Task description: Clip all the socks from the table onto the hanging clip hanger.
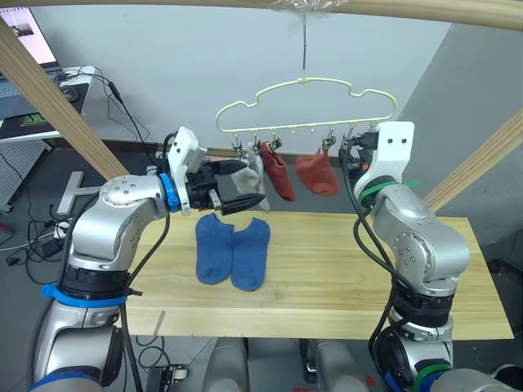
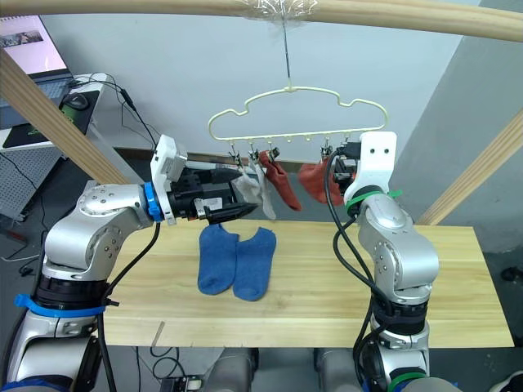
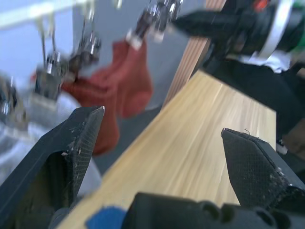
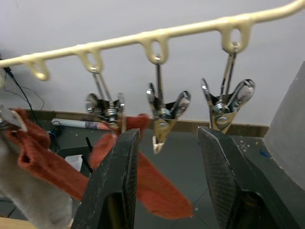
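The pale-yellow clip hanger (image 1: pixel 304 79) hangs by its hook from the top pole. Two rust-red socks (image 1: pixel 279 173) (image 1: pixel 319 174) and two light grey socks (image 1: pixel 250 176) hang from its clips. On the table (image 1: pixel 343 269), two blue socks (image 1: pixel 214 249) (image 1: pixel 251 255) lie side by side. My left gripper (image 3: pixel 162 143) is open with nothing between its fingers, and it is held close beside the grey socks. At the hanger's right end my right gripper (image 4: pixel 167 143) is open, its fingers (image 4: pixel 119 186) on either side of an empty clip (image 4: pixel 163 117).
Thick wooden poles (image 1: pixel 49 98) slant down on both sides and one runs across the top. A desk with a laptop (image 1: pixel 37 37) and cables stands at the back left. The right half of the table is bare wood.
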Tool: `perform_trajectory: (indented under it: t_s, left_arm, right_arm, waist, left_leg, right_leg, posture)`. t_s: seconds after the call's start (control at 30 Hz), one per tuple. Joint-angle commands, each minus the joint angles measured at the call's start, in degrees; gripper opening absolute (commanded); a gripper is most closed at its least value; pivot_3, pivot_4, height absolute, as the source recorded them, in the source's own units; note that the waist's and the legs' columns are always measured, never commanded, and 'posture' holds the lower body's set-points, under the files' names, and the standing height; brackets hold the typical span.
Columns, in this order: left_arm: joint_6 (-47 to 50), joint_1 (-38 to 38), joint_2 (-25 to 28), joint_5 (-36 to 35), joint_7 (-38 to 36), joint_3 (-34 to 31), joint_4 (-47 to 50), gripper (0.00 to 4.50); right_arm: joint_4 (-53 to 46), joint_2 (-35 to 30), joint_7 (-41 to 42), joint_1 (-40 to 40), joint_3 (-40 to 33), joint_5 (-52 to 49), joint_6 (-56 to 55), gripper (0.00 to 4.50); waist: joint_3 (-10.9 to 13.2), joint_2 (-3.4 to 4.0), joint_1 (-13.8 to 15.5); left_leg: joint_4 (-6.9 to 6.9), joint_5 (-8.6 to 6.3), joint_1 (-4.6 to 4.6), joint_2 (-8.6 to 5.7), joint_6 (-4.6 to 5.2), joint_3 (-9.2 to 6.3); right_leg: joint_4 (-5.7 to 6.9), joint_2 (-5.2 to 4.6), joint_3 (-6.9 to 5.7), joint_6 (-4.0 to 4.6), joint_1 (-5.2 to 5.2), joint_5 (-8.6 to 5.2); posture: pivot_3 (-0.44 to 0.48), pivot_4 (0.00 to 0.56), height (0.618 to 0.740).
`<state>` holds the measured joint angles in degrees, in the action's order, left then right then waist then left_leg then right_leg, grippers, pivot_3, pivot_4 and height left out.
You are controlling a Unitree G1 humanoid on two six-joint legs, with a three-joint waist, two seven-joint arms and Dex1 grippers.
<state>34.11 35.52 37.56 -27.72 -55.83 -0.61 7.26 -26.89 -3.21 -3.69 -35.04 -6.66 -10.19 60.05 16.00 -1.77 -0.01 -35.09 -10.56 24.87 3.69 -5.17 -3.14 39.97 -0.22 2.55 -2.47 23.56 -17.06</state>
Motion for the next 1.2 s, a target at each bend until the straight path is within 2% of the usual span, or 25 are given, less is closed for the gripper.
perform_trajectory:
  t_s: [0.03,0.33,1.2]
  left_arm:
    - [0.4,1.8,-0.4,-2.2,0.8,-2.2,2.9,4.5]
    - [2.6,3.8,-0.5,-4.1,2.8,-3.0,4.3,4.5]
    - [2.4,1.1,0.0,-3.2,6.1,-2.4,7.5,4.5]
  right_arm:
    - [0.6,-0.9,0.8,-1.5,-0.6,0.0,-3.3,2.0]
    - [4.6,-1.0,2.0,-3.6,-1.1,-0.9,-5.6,2.0]
    - [17.0,-2.5,3.9,-9.7,-0.6,-0.3,-13.2,2.0]
  waist:
    - [0.0,0.0,0.0]
    - [0.0,0.0,0.1]
    - [0.0,0.0,1.4]
  left_leg:
    - [0.0,0.0,0.0,0.0,0.0,0.0]
    - [0.0,0.01,0.0,0.0,0.0,0.0]
    - [0.0,0.01,0.0,0.0,-0.01,0.0]
  right_leg:
    - [0.0,0.0,0.0,0.0,0.0,0.0]
    - [0.01,0.0,0.0,0.0,0.0,0.0]
    - [0.02,0.0,0.0,0.01,0.01,0.0]
  posture:
    - [0.14,0.208,0.74]
    - [0.158,0.21,0.74]
    - [0.198,0.214,0.74]
